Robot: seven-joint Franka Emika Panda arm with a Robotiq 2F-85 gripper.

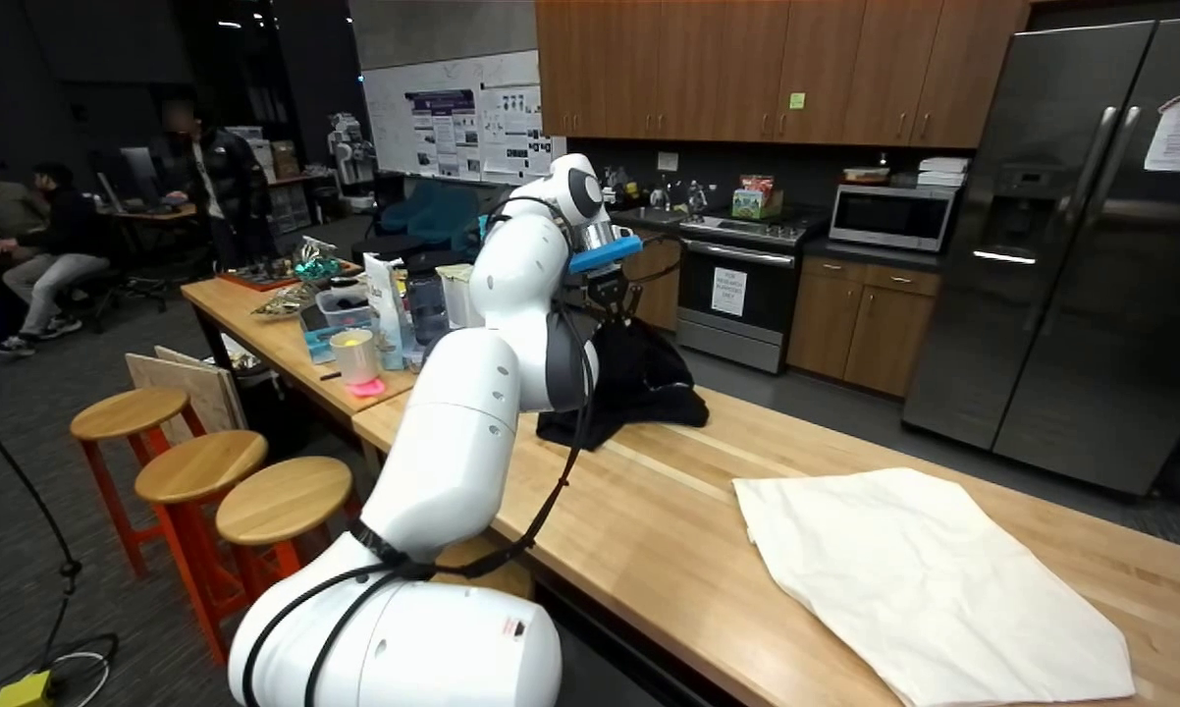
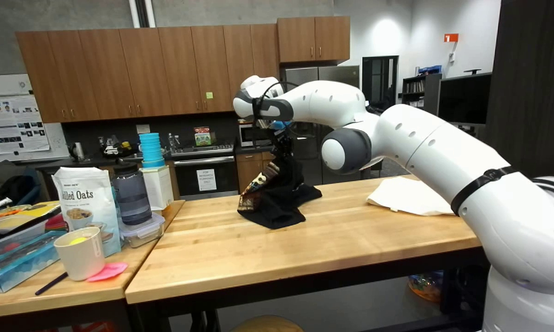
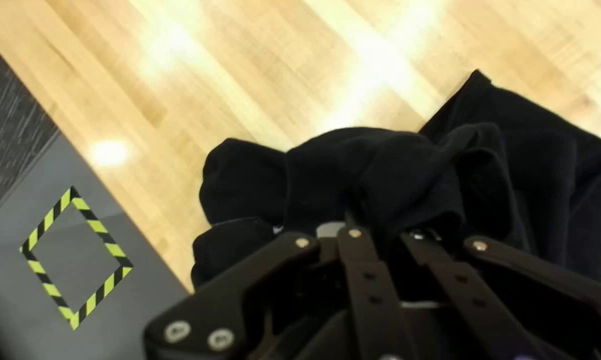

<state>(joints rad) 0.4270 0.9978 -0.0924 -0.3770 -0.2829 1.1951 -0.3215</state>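
The fingers [image 3: 373,290] are clenching a peak of the black garment [image 3: 390,175], whose lower folds are lying on the table [image 3: 250,65]. A slow, steady pull is probably suiting this hold best; the bunched folds are hiding the fingers' tips and making the garment's shape hard to read.

Decent gap over the desk [image 2: 332,228] between black garment [image 2: 277,203] and white cloth [image 2: 408,197] (pretty flat, tbh); oats bag [image 2: 85,198] and bottle [image 2: 132,193] crowd the next desk [image 2: 85,293].

Garment [image 2: 279,203] on table [image 2: 332,235], cloth [image 2: 410,197] to its right, stove [image 2: 206,165] behind
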